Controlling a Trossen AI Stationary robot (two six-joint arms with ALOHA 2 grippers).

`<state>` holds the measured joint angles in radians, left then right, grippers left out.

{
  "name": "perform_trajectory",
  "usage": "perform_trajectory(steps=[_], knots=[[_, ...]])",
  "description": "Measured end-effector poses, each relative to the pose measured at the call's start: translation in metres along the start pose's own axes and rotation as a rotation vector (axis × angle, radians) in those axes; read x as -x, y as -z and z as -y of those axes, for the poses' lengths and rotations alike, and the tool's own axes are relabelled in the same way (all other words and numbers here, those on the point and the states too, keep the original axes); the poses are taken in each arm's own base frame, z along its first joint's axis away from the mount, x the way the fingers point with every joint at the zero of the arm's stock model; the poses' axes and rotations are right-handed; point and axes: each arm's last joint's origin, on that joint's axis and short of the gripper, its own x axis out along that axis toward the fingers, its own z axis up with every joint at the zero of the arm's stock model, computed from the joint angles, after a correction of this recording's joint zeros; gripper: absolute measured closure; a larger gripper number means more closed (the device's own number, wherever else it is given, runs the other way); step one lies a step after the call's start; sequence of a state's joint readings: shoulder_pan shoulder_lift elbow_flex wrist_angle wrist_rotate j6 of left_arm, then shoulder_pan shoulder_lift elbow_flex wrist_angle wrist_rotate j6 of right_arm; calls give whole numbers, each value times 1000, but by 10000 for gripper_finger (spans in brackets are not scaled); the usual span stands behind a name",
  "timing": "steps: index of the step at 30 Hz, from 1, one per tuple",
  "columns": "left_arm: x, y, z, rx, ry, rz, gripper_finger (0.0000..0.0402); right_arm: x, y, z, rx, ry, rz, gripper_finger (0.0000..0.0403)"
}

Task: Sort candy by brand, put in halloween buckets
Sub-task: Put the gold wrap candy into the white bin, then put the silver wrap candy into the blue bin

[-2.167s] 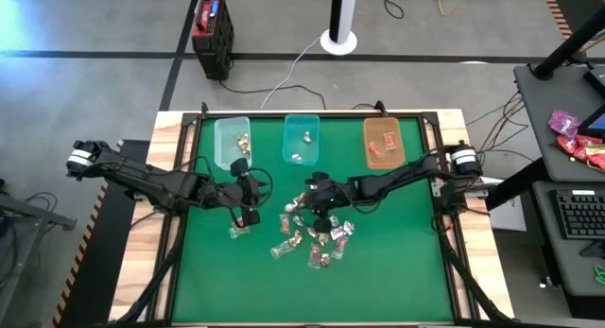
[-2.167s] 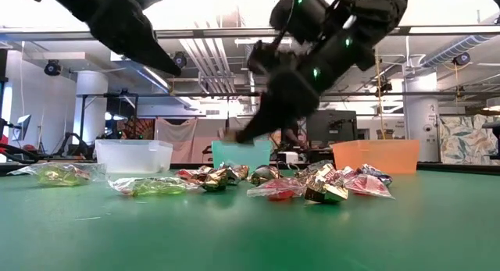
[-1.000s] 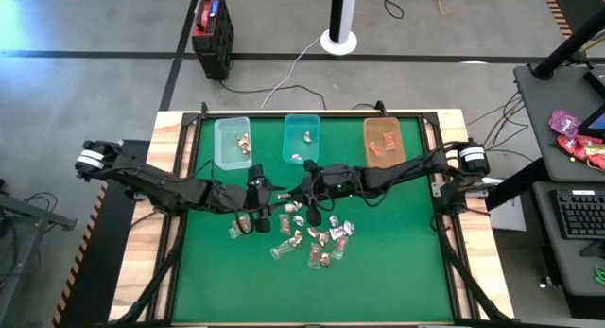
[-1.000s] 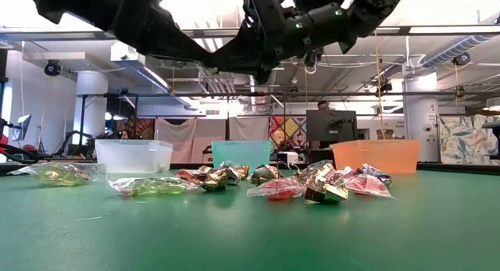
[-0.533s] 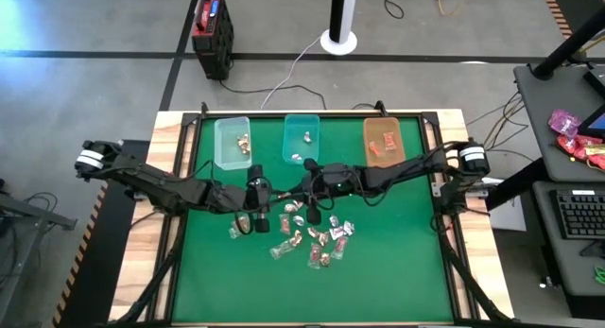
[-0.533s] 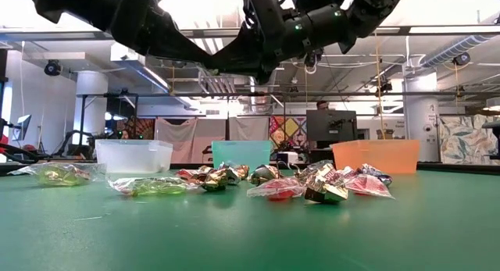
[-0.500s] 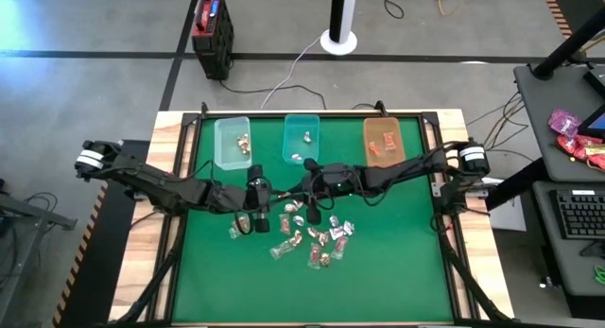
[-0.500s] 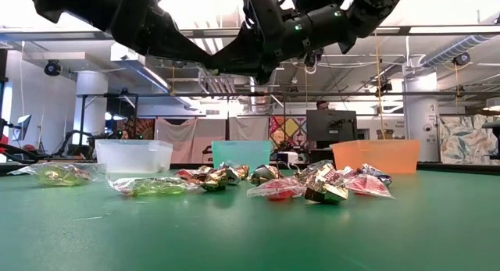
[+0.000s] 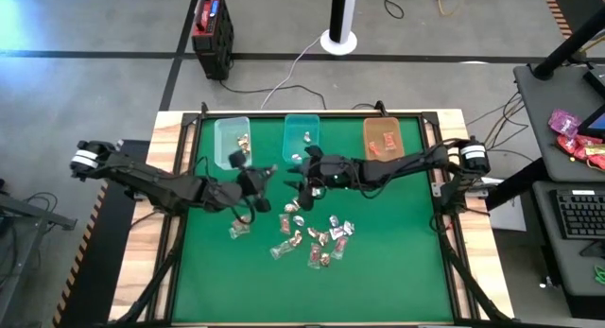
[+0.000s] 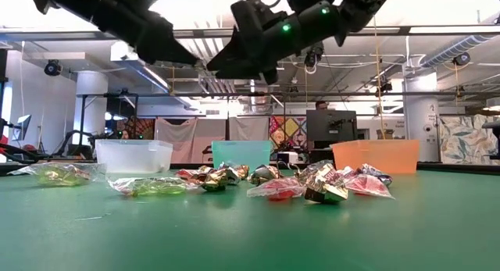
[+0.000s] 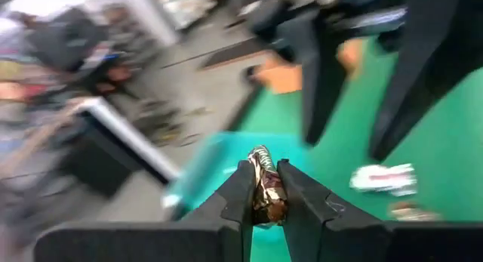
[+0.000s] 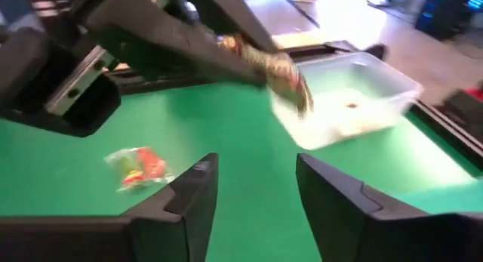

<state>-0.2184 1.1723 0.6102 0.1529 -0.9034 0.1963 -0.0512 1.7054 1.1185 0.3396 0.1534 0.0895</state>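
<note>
High view, table edges: three bins stand in a row along the far edge of the green table [image 9: 217, 281]: pale clear-green bin [image 9: 232, 142], teal bin [image 9: 302, 137], orange bin [image 9: 383, 142]. The nearest quarter is open mat.
High view, candy: loose pile [image 9: 312, 238] near the table's middle; one stray sweet [image 9: 239, 232] to its left.
High view, grippers: left gripper [image 9: 268, 173] and right gripper [image 9: 295, 180] meet just in front of the teal bin.
Low view: both arms hang above the pile; wrapper print unreadable.
Left wrist view: fingers clenched on a gold-brown wrapped sweet [image 11: 265, 188]; background blurred.
Right wrist view: right fingers [image 12: 192, 188] spread, nothing between them.
</note>
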Motion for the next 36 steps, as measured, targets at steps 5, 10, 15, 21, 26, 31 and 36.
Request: perform_trajectory(steps=[5, 10, 15, 21, 26, 31, 36], knots=[[0, 8, -26, -50, -179, -104, 363, -2, -11, 13, -30, 63, 6, 210], [-6, 28, -61, -16, -237, -258, 364, -2, -12, 14, -27, 63, -6, 207], [-17, 55, -104, 207, -92, -468, 368, -2, -8, 15, -26, 70, -48, 206], [-30, 75, -140, 506, -27, -569, 350, -2, -6, 15, -24, 71, -66, 206], [-35, 84, -145, 514, -46, -621, 291, -2, -6, 15, -29, 72, -66, 206], [-36, 79, -145, 532, -12, -568, 229, -2, -5, 15, -28, 73, -76, 206], [-21, 45, -138, 509, 618, -77, 193, -1, 1, 13, 9, -7, -140, 206]])
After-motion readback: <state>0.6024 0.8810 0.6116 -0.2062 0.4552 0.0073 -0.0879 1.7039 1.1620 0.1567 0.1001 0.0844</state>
